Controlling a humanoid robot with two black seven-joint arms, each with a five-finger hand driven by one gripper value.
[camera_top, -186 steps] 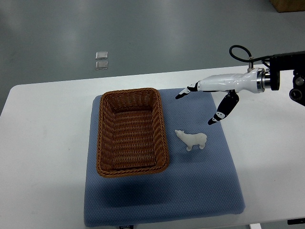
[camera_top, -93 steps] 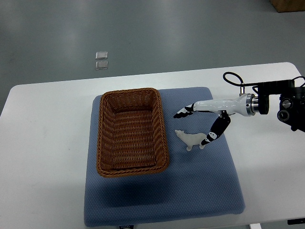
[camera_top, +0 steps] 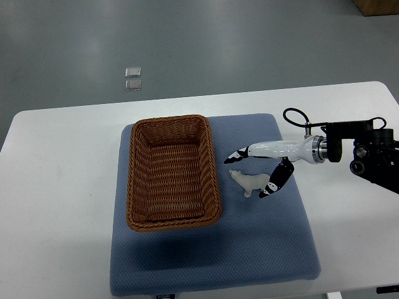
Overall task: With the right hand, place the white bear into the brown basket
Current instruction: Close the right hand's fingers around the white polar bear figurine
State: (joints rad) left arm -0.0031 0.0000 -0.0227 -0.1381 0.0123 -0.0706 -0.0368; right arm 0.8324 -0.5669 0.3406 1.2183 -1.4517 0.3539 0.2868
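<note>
A white desk point(camera_top: 56, 187) carries a blue mat point(camera_top: 249, 249), and on the mat's left part sits the brown basket point(camera_top: 173, 170), a rectangular wicker container with its long side running near to far. Only its woven floor and walls show inside; nothing lies in it.

The white bear point(camera_top: 249, 181) stands on the mat just right of the basket's right wall, apart from it, head pointing left toward the basket.

The right hand point(camera_top: 252, 171) comes in from the right edge and hangs over the bear with its fingers spread: the long white fingers with black tips reach left on the far side of the bear's head, and the thumb point(camera_top: 272, 184) angles down at the bear's right end, touching or nearly touching it. The hand brackets the bear but has not closed on it. The bear rests on the mat.

On the grey floor beyond the desk lie two small clear squares point(camera_top: 132, 79), one just behind the other.
</note>
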